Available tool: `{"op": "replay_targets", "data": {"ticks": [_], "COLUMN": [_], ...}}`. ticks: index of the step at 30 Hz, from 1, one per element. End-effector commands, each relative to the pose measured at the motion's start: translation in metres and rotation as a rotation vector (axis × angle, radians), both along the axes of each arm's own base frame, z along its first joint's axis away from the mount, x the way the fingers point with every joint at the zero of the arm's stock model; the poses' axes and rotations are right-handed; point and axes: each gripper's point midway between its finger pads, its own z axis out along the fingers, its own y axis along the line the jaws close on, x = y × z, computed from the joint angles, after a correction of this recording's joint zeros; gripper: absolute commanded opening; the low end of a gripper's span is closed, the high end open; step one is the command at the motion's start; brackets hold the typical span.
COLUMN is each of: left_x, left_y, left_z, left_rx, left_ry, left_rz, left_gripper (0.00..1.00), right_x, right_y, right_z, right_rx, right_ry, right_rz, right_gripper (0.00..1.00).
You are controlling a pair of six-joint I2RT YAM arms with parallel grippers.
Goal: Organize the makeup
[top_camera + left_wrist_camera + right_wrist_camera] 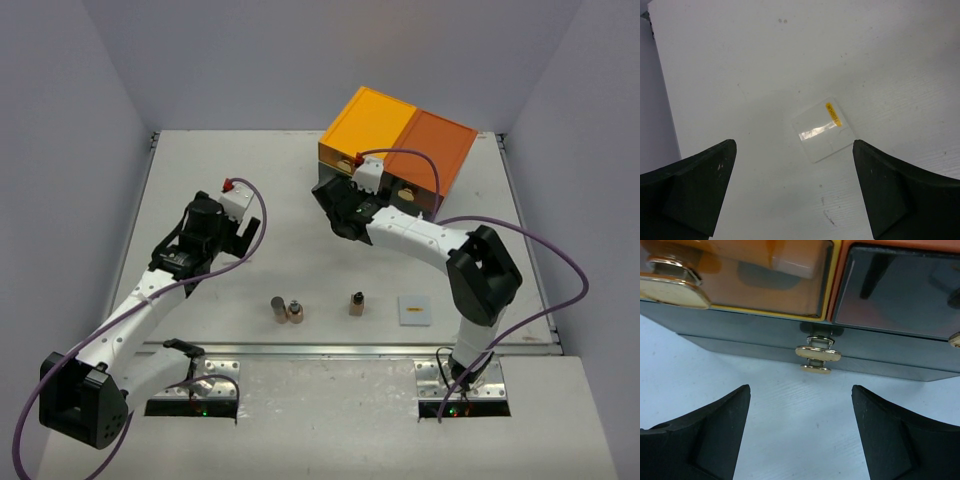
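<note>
left gripper [794, 145] and right gripper [800, 388] gaped wide, empty; the right faced the gold knob [817, 353] of the drawer chest [395, 150], brown bottles [296, 312] lying well in front of that chest; a misaimed pinch might slip off.

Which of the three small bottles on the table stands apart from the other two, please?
The rightmost bottle, dark-capped, stands alone, nearest the flat white square; the other two sit close together further left.
</note>
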Motion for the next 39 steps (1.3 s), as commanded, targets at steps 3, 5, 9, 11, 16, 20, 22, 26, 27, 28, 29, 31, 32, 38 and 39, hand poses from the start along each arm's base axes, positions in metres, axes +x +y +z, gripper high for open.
{"op": "replay_targets", "data": {"ticks": [3,5,9,11,16,20,22,26,27,28,29,31,32,38,39], "left_x": [0.008,0.008,0.009,0.009,0.011,0.010,0.010,0.010,0.010,0.010,0.010,0.010,0.010,0.010,0.010], "left_y": [-0.005,-0.006,-0.006,-0.007,-0.009,-0.009,-0.009,-0.009,-0.009,-0.009,-0.009,-0.009,-0.009,-0.010,-0.010], "left_z": [0.020,0.018,0.018,0.017,0.020,0.020,0.020,0.020,0.020,0.019,0.019,0.018,0.019,0.019,0.019], "left_rx": [-0.037,-0.033,-0.028,-0.029,-0.033,-0.030,-0.028,-0.027,-0.026,-0.027,-0.027,-0.026,-0.027,-0.032,-0.031], "left_ry": [-0.083,-0.080,-0.082,-0.080,-0.083,-0.080,-0.079,-0.079,-0.078,-0.076,-0.075,-0.073,-0.076,-0.068,-0.069], "left_rz": [-0.020,-0.025,-0.032,-0.036,-0.044,-0.048,-0.049,-0.053,-0.053,-0.053,-0.052,-0.053,-0.053,-0.061,-0.061], "left_gripper": [1.00,1.00,1.00,1.00,1.00,1.00,1.00,1.00,1.00,1.00,1.00,1.00,1.00,1.00,1.00], "right_x": [0.013,0.016,0.021,0.023,0.035,0.038,0.038,0.035,0.034,0.034,0.035,0.037,0.037,0.036,0.035], "right_y": [-0.029,-0.033,-0.035,-0.035,-0.026,-0.026,-0.029,-0.039,-0.041,-0.042,-0.043,-0.042,-0.042,-0.041,-0.041], "right_z": [0.001,-0.004,-0.006,-0.004,0.000,0.000,0.000,-0.003,-0.004,-0.005,-0.005,-0.004,-0.006,-0.007,-0.008], "right_rx": [0.017,0.017,0.008,0.005,-0.018,-0.036,-0.035,-0.011,-0.012,-0.014,-0.017,-0.019,-0.024,-0.018,-0.017], "right_ry": [-0.063,-0.058,-0.054,-0.060,-0.072,-0.075,-0.075,-0.093,-0.095,-0.094,-0.092,-0.093,-0.089,-0.084,-0.077], "right_rz": [-0.157,-0.171,-0.180,-0.183,-0.139,-0.134,-0.140,-0.184,-0.192,-0.194,-0.194,-0.193,-0.191,-0.187,-0.179], "right_gripper": [0.81,0.79,0.77,0.76,0.74,0.73,0.72,0.67,0.64,0.61,0.58,0.52,0.50,0.22,0.16]}}
